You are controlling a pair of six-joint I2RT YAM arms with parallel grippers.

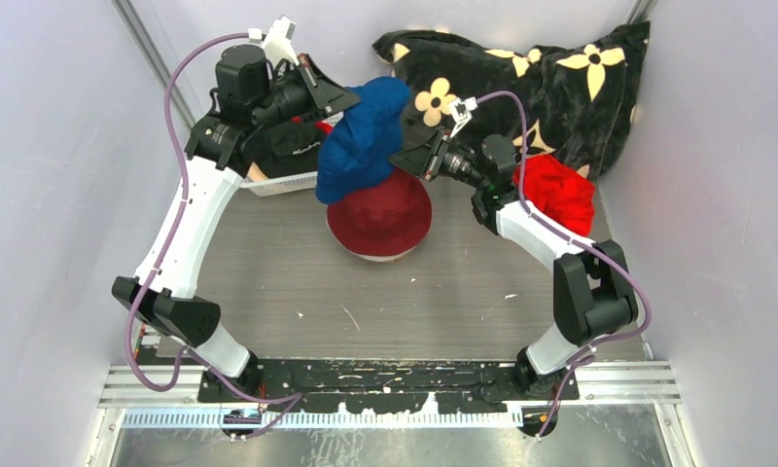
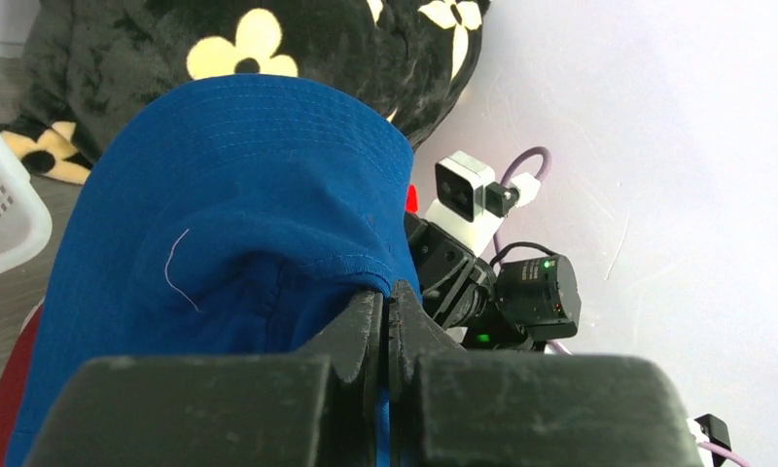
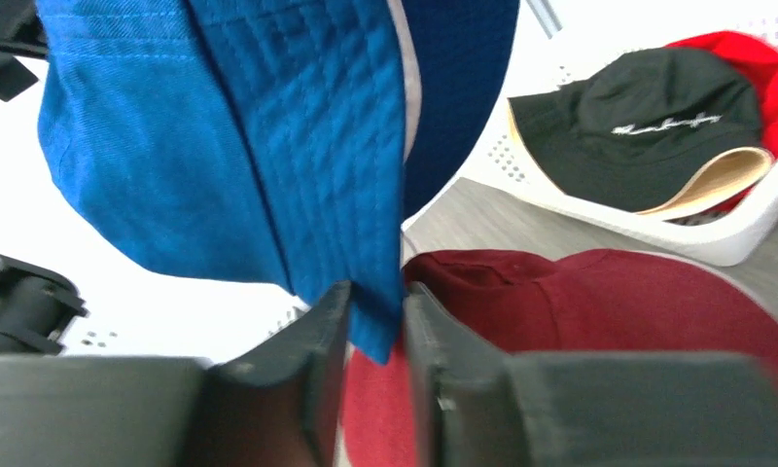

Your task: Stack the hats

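A blue hat hangs in the air between my two grippers, above a dark red hat that lies flat on the table. My left gripper is shut on the blue brim at its far left, and its jaws are pressed together on the fabric in the left wrist view. My right gripper pinches the blue brim's lower right edge, with the fabric filling the gap in the right wrist view. A black hat lies on a bright red hat in a white basket.
The white basket stands at the back left under the left arm. A black cushion with cream flowers leans in the back right corner. A red fabric heap lies beside it, behind the right arm. White walls close both sides.
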